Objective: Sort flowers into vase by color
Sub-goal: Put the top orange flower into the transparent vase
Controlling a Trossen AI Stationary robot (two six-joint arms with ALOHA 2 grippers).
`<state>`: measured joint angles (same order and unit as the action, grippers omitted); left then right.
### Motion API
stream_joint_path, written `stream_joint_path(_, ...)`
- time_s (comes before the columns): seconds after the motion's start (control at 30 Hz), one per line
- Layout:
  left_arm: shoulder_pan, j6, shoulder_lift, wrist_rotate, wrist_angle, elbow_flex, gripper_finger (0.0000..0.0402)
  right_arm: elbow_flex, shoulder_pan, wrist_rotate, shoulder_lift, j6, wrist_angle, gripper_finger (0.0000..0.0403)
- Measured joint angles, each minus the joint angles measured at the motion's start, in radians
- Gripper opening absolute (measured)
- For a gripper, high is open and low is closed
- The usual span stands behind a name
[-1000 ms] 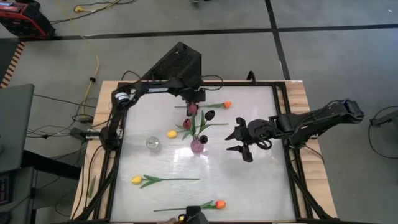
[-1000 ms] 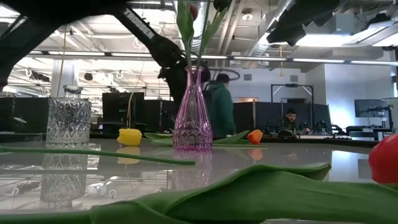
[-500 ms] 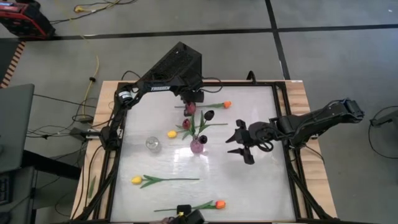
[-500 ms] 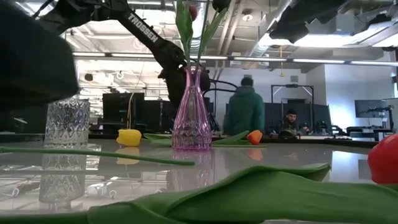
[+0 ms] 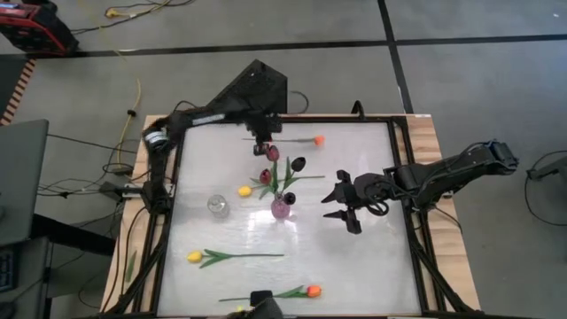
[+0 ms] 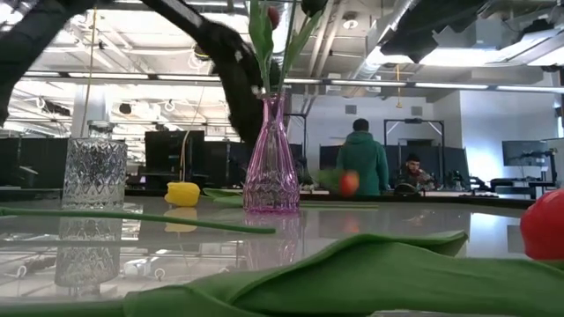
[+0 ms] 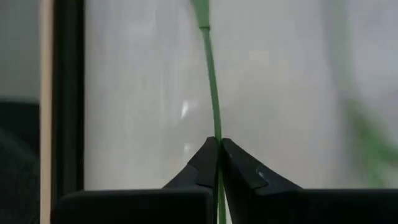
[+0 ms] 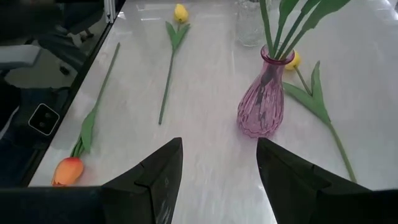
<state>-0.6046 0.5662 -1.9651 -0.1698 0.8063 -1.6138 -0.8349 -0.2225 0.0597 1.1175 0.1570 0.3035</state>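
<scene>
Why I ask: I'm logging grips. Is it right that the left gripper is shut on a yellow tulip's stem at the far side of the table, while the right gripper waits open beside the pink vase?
Not quite: the tulip is orange, not yellow, as the high view shows. The rest holds: the left gripper is shut on its stem at the table's far side, and the right gripper waits open beside the pink vase.

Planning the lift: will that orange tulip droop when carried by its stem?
Probably it will sag: the left hand pinches only the thin stem of the orange tulip, which curves beyond the grip. It looks light. The head may swing, so move slowly.
</scene>
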Motion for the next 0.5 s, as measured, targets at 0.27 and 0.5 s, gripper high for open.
stream_joint_path(0.27, -0.059, -0.067, 0.262, -0.174, -0.100, 0.012, 0.0000, 0.000, 0.000, 0.020, 0.000, -0.008, -0.001, 0.0230)
stream_joint_path(0.5, -0.123, -0.245, 0.522, -0.442, -0.427, 0.234, 0.0000, 0.049, 0.000, 0.021, 0.000, -0.032, -0.080, 0.0230)
